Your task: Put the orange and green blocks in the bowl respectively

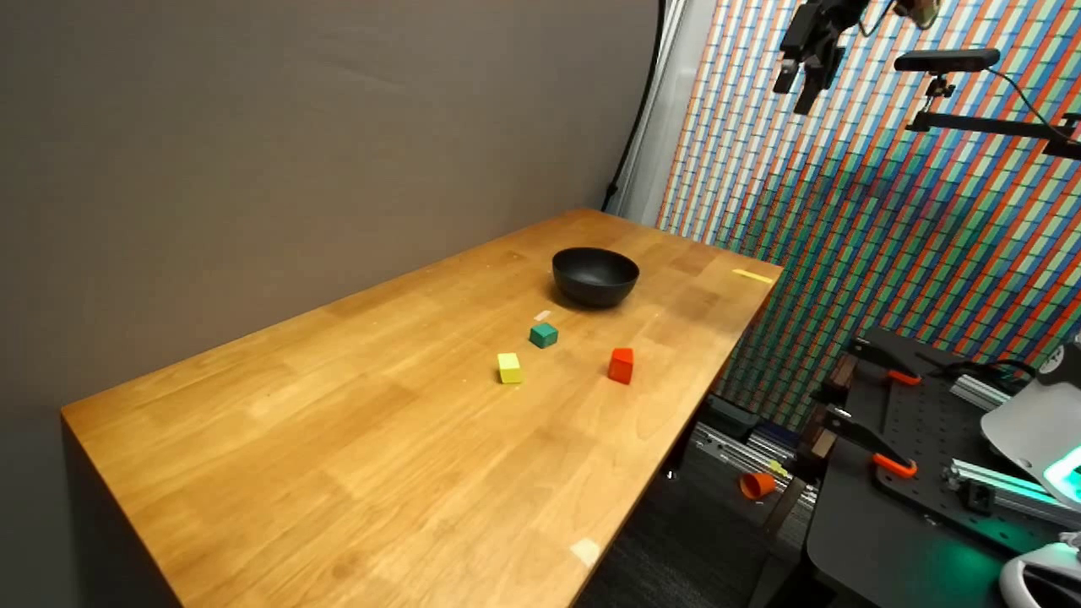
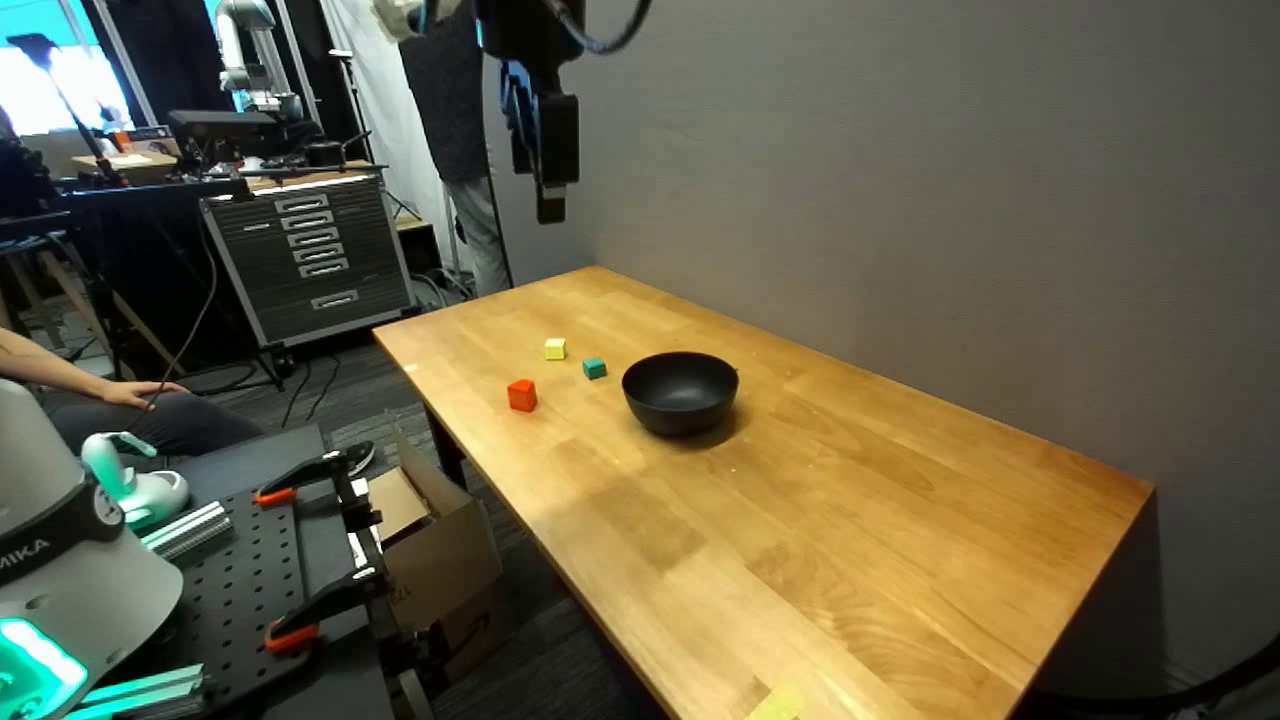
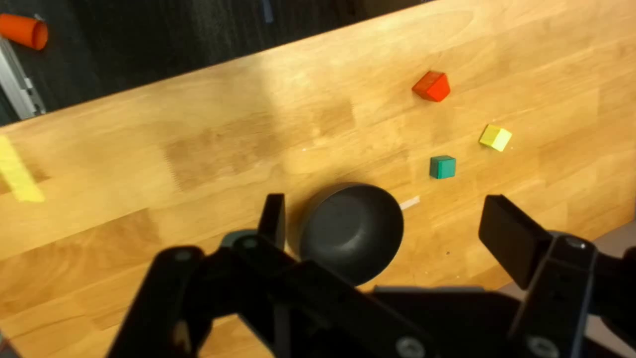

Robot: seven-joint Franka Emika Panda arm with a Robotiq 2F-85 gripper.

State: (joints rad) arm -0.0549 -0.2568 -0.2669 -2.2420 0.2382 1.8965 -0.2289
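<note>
The orange block, red-orange in colour, sits on the wooden table in both exterior views and the wrist view. The green block sits between it and the black bowl. The bowl stands upright; its inside shows bare in the wrist view, with its lower edge partly hidden by the gripper. My gripper is high above the table. In the wrist view its fingers are wide apart with nothing between them.
A yellow block sits beside the green block. A grey wall runs along the table's long edge. Yellow tape marks one end. A camera on an arm stands near the gripper's height.
</note>
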